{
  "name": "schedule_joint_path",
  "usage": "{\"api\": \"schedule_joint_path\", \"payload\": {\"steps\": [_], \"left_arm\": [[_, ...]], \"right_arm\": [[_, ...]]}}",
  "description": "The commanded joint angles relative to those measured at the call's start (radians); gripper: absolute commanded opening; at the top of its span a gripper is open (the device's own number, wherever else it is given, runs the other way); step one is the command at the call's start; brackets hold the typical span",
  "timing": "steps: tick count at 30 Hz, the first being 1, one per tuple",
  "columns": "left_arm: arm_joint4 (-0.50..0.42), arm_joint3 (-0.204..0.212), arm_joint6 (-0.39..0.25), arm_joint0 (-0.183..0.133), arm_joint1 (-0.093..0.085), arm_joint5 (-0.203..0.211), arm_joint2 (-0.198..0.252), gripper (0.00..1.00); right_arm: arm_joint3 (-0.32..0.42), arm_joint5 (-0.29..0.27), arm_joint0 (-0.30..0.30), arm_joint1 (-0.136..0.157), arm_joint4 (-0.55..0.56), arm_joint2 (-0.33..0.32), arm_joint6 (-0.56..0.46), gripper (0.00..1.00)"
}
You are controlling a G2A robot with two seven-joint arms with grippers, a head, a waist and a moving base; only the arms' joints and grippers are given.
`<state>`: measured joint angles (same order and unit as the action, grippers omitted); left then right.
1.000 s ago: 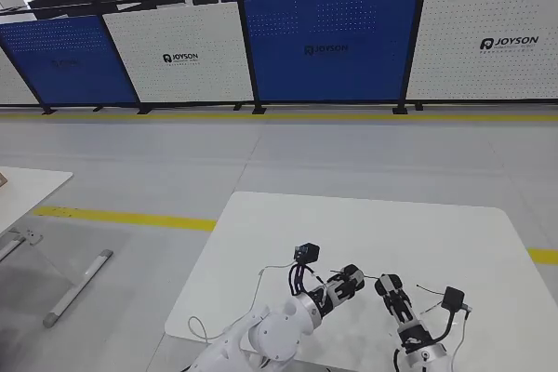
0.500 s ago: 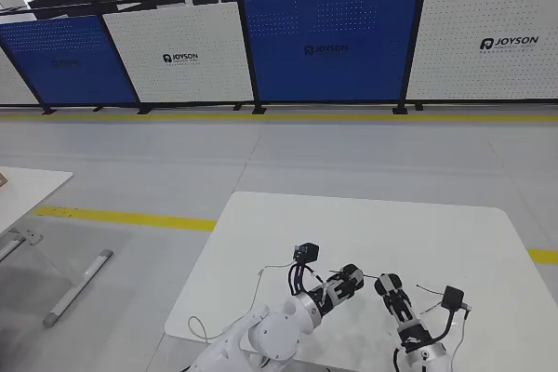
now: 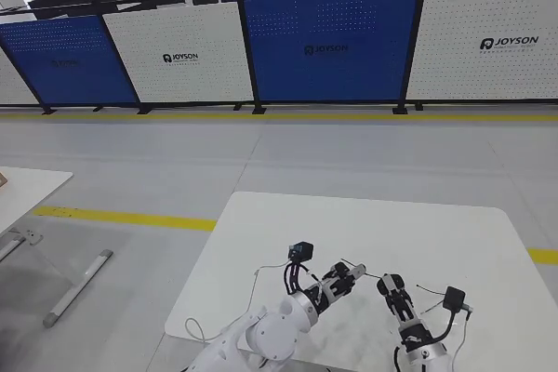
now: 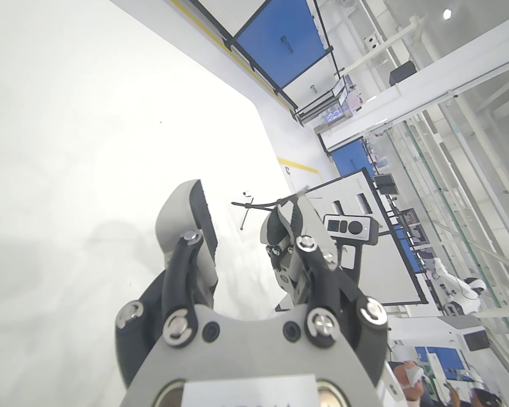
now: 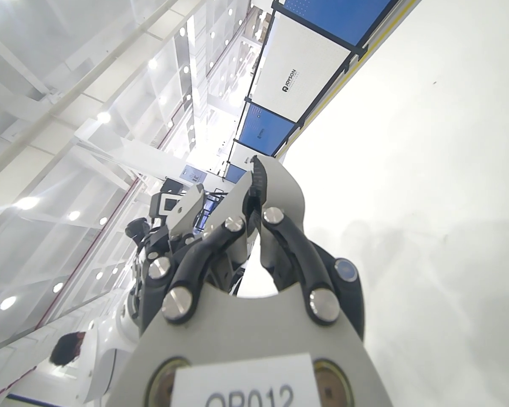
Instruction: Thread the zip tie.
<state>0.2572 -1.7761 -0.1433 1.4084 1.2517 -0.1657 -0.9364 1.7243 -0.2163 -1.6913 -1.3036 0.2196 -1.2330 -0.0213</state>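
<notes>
The zip tie (image 3: 365, 272) is a thin black strand held well above the white table, between my two grippers near the front edge. My right gripper (image 3: 384, 280) is shut on one end of it; in its own view the two fingers (image 5: 254, 175) press together. In the left wrist view the zip tie (image 4: 263, 204) runs across in front of my left gripper (image 4: 247, 192), with a short piece hanging off it. That left gripper (image 3: 353, 271) is open, its pads (image 4: 204, 213) apart and empty, with the strand's free end close by.
The white table (image 3: 428, 228) stretches away from both arms with free room on all sides. A second white table (image 3: 19, 191) stands far left across the floor. Blue and white panels (image 3: 325, 51) line the back.
My left gripper has opened. The right arm has hardly moved.
</notes>
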Motion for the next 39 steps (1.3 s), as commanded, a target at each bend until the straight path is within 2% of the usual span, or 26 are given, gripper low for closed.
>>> {"api": "schedule_joint_path", "payload": {"steps": [1, 4, 13, 17, 18, 32, 33, 34, 35, 39], "left_arm": [[0.0, -0.004, 0.004, 0.005, -0.001, 0.003, -0.004, 0.31], [0.0, -0.008, 0.005, 0.01, -0.002, 0.006, -0.009, 0.26], [-0.005, -0.009, 0.002, 0.013, -0.001, 0.013, -0.013, 0.24], [-0.005, -0.008, 0.0, 0.012, -0.001, 0.014, -0.012, 0.11], [-0.005, -0.008, 0.0, 0.011, 0.0, 0.014, -0.012, 0.0], [-0.005, -0.014, -0.01, 0.014, 0.0, 0.026, -0.011, 0.0], [-0.005, -0.015, -0.011, 0.015, 0.0, 0.026, -0.011, 0.0], [-0.004, -0.016, -0.011, 0.015, 0.0, 0.027, -0.012, 0.0], [-0.003, -0.017, -0.012, 0.016, 0.0, 0.027, -0.012, 0.0], [-0.006, -0.015, -0.011, 0.015, 0.0, 0.018, -0.016, 0.0]], "right_arm": [[0.0, 0.002, 0.001, 0.0, 0.002, 0.001, 0.0, 0.0], [0.0, 0.004, 0.002, -0.001, 0.005, 0.003, 0.0, 0.0], [0.0, 0.008, 0.003, -0.001, 0.015, 0.006, -0.002, 0.0], [0.0, 0.005, 0.001, -0.002, 0.016, 0.006, 0.0, 0.0], [0.0, 0.003, 0.001, -0.002, 0.017, 0.006, 0.0, 0.0], [0.005, -0.009, 0.0, -0.002, 0.012, 0.006, -0.011, 0.0], [0.004, -0.018, 0.002, -0.001, 0.015, 0.006, -0.015, 0.18], [0.003, -0.024, 0.002, -0.001, 0.018, 0.005, -0.016, 0.43], [0.003, -0.031, 0.002, -0.001, 0.022, 0.005, -0.016, 1.0], [0.002, -0.073, -0.002, 0.0, 0.03, 0.006, -0.011, 1.0]]}}
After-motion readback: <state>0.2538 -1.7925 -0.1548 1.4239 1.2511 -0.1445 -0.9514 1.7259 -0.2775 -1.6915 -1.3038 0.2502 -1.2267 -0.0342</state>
